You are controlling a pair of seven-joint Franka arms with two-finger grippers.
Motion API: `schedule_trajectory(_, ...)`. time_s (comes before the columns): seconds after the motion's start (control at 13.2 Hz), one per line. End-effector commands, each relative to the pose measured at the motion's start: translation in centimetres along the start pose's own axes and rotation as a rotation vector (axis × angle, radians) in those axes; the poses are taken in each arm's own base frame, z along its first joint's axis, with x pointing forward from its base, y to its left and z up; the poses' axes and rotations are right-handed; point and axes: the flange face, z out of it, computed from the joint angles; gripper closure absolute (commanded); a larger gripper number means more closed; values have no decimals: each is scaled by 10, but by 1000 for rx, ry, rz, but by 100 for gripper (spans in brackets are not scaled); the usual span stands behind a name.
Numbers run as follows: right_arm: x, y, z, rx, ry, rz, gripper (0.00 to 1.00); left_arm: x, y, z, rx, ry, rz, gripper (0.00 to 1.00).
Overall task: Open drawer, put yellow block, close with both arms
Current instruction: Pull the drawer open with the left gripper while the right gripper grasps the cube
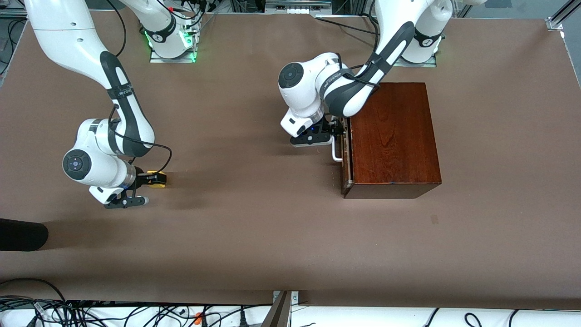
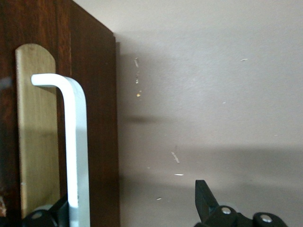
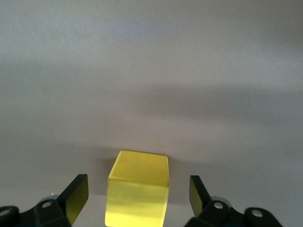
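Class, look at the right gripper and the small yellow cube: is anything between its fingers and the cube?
Nothing visible. The right gripper is open, its fingers flanking the small yellow cube on the bare brown table.

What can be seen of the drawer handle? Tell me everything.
The handle is a white U-shaped bar, smooth and flat-sided, metal or painted by its look, fixed to the dark brown front of the drawer, over a pale wood recess. The drawer looks shut or nearly so. The left gripper is open and straddles the bar: one finger lies by the recess, the other out over the table.
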Motion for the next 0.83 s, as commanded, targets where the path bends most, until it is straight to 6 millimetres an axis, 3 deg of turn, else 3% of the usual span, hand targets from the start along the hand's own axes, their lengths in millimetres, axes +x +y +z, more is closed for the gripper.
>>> schedule_trajectory(0.0,-10,0,1,25,-7,0,21,-11,41,11,-158,17,-13,0)
schedule_trajectory(0.23,-11,0,1,26,-11,0,44,-22,67,-1,-223,-3,-52,0)
schedule_trajectory(0.3,-10,1,0,25,-9,1,48,-23,76,-7,-245,-14,-70,0)
schedule_trajectory(0.53,-9,1,-2,25,-4,-1,71,-20,85,-16,-267,-2,-60,0)
schedule_trajectory(0.68,-7,1,-8,23,6,-10,84,-29,95,-11,-264,-8,-40,0)
schedule_trajectory(0.76,-4,0,-16,22,21,-15,86,-32,100,-10,-265,-9,-30,0)
